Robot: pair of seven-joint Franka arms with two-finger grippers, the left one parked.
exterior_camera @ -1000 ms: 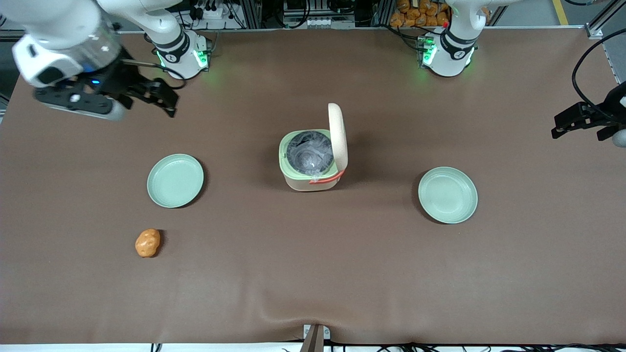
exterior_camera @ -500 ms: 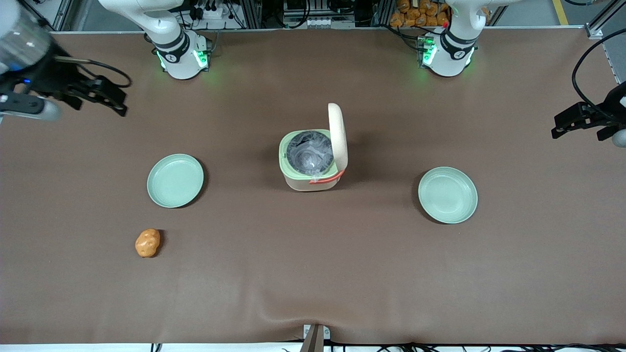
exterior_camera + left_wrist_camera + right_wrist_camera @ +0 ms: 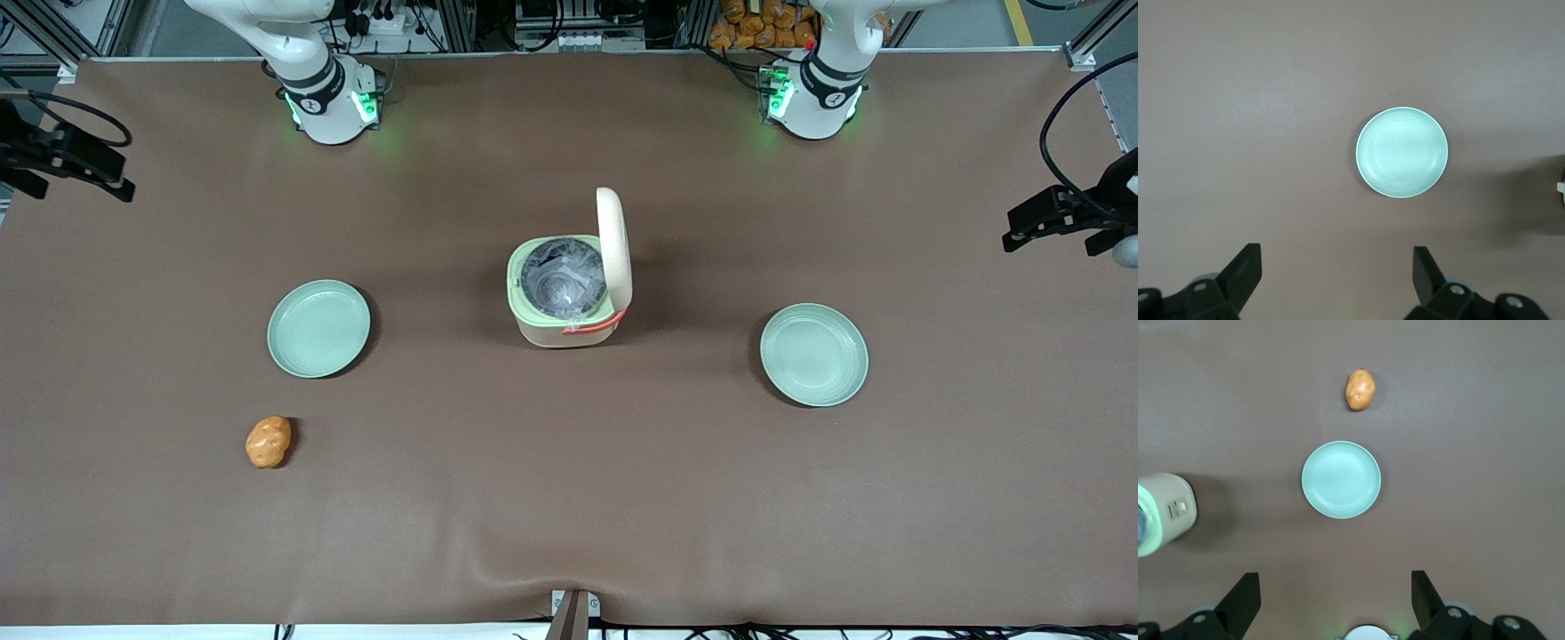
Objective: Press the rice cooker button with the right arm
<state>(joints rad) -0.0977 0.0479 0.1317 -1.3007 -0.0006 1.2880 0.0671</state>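
Observation:
The cream-white rice cooker [image 3: 569, 298] stands mid-table with its lid raised upright, the dark inner pot and pale green rim showing and a coral-orange handle on its near side. It also shows in the right wrist view [image 3: 1165, 513]. The right arm's gripper [image 3: 84, 169] hangs open and empty at the working arm's end of the table, far from the cooker. In the right wrist view the gripper [image 3: 1335, 577] has its black fingers [image 3: 1245, 600] wide apart above bare table.
A pale green plate [image 3: 318, 328] lies between the gripper and the cooker, also in the right wrist view [image 3: 1341, 479]. An orange potato [image 3: 268, 442] lies nearer the front camera than that plate. A second plate [image 3: 813, 354] lies toward the parked arm's end.
The right arm's gripper has swung away from the cooker toward the working arm's end of the table and now sits at the table's edge. Cooker, plates and potato have not moved.

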